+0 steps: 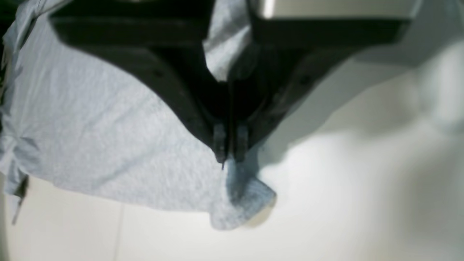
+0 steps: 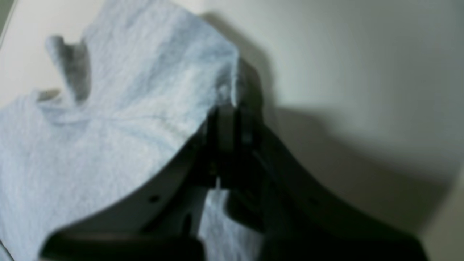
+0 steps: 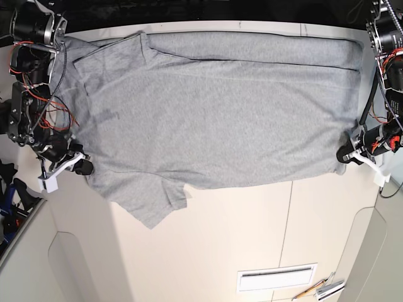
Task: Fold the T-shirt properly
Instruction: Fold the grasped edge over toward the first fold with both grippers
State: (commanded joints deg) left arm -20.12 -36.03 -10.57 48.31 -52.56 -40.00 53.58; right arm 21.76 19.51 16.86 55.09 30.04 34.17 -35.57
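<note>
The heather-grey T-shirt (image 3: 214, 107) lies spread plain side up across the far half of the white table, hem to the right, sleeves to the left. My left gripper (image 1: 229, 159) is shut on the T-shirt (image 1: 108, 137) at its near hem corner; in the base view this gripper (image 3: 345, 155) is at the table's right edge. My right gripper (image 2: 232, 108) is shut on the T-shirt (image 2: 127, 119) near the shoulder; in the base view it (image 3: 84, 167) is at the left, beside the near sleeve (image 3: 151, 198). No lettering shows.
The white table (image 3: 227, 245) has seams and a slotted vent (image 3: 277, 277) near the front. A few pens or tools (image 3: 321, 289) lie at the front right edge. Arm bodies and wiring stand at both far corners.
</note>
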